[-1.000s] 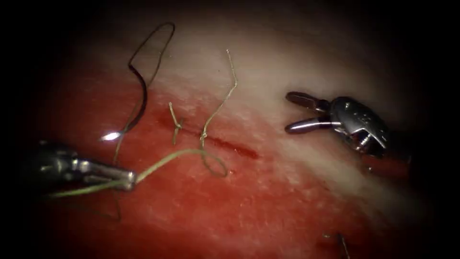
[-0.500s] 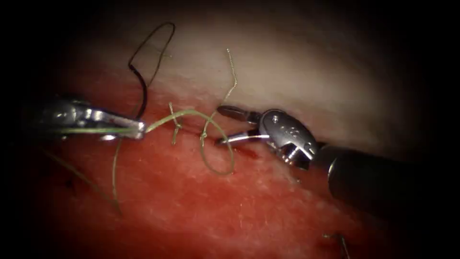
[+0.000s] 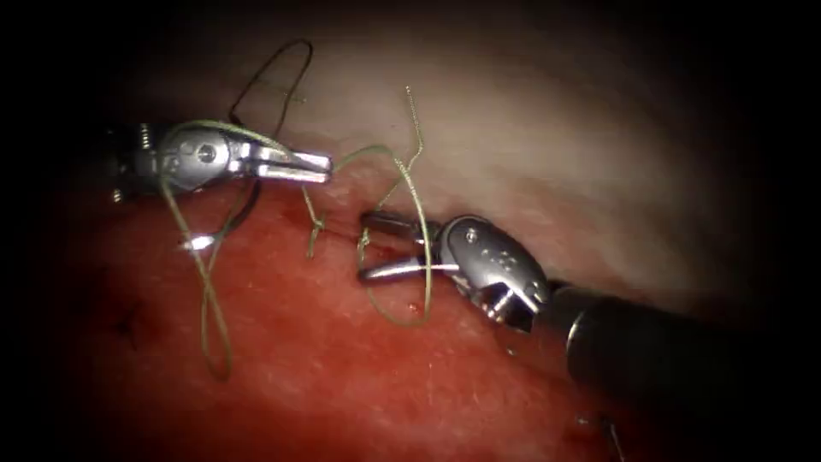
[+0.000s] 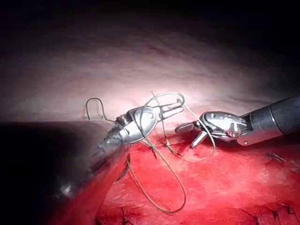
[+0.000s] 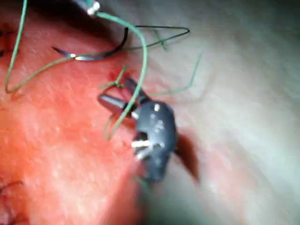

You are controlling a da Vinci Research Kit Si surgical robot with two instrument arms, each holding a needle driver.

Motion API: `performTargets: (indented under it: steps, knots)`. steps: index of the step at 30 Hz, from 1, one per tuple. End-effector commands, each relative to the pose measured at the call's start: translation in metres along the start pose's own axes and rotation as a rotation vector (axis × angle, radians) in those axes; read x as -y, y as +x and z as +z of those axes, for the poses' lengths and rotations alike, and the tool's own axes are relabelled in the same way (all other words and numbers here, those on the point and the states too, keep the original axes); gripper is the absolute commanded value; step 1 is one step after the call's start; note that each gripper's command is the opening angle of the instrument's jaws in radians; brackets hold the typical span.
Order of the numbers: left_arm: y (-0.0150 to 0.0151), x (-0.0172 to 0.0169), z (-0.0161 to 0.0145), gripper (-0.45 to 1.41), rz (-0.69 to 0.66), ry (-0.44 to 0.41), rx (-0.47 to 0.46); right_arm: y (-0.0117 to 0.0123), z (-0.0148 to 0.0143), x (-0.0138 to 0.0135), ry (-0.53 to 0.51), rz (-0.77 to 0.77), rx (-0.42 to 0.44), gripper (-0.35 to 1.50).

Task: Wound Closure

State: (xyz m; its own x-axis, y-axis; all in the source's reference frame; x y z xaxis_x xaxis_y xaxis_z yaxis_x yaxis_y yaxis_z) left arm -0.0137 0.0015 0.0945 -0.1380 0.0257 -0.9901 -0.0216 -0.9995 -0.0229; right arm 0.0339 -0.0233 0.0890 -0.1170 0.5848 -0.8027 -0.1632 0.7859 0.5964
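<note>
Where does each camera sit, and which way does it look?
Endoscope: above and in front, facing the cut; left hand shut on thread, right hand open, empty.
Left wrist: rides the left arm, facing its own hand.
Right wrist: rides the right arm, facing its open hand.
Shared: endoscope and right wrist show the needle lying left of the cut.

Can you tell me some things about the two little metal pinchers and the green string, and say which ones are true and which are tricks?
1. The left tool pinches the green thread. True.
2. The right tool has its jaws shut tight on the needle. False: its jaws stand open over the cut, and thread hangs across them.
3. The needle lies loose on the tissue, left of the cut. True.
4. The needle sticks deep into the tissue. False: it rests on top; neither tool holds it.
5. Short knotted thread ends stand at the cut. True.
</note>
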Motion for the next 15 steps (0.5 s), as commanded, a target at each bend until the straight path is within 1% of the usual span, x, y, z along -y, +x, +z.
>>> performTargets:
  steps: [1, 2, 4, 7, 8, 12, 15]
  knots:
    - [-0.0012, 0.0002, 0.0006, -0.45, 0.005, 0.001, 0.008, -0.0001, 0.0007, 0.0003, -0.002, 0.009, -0.019, 0.64]
    - [-0.0018, 0.0003, 0.0006, -0.45, 0.007, 0.004, 0.018, 0.0001, 0.0007, 0.0005, -0.006, 0.015, -0.034, 0.71]
    - [-0.0031, 0.0004, 0.0006, -0.45, 0.011, 0.012, 0.04, 0.0004, 0.0006, 0.001, -0.007, 0.024, -0.049, 0.77]
    - [-0.0047, 0.0003, 0.0008, -0.45, 0.018, 0.022, 0.065, 0.0008, 0.0008, 0.0019, -0.003, 0.027, -0.056, 0.77]
    - [-0.0056, 0.0001, 0.0012, -0.45, 0.025, 0.022, 0.08, 0.0011, 0.001, 0.0023, -0.002, 0.029, -0.063, 0.81]
    - [-0.0072, -0.0004, 0.0023, -0.45, 0.039, 0.01, 0.079, 0.0019, 0.0015, 0.0026, -0.013, 0.033, -0.129, 0.86]
    - [-0.0079, -0.0007, 0.0026, -0.45, 0.052, 0.007, 0.076, 0.0023, 0.0016, 0.0024, -0.021, 0.036, -0.159, 0.86]
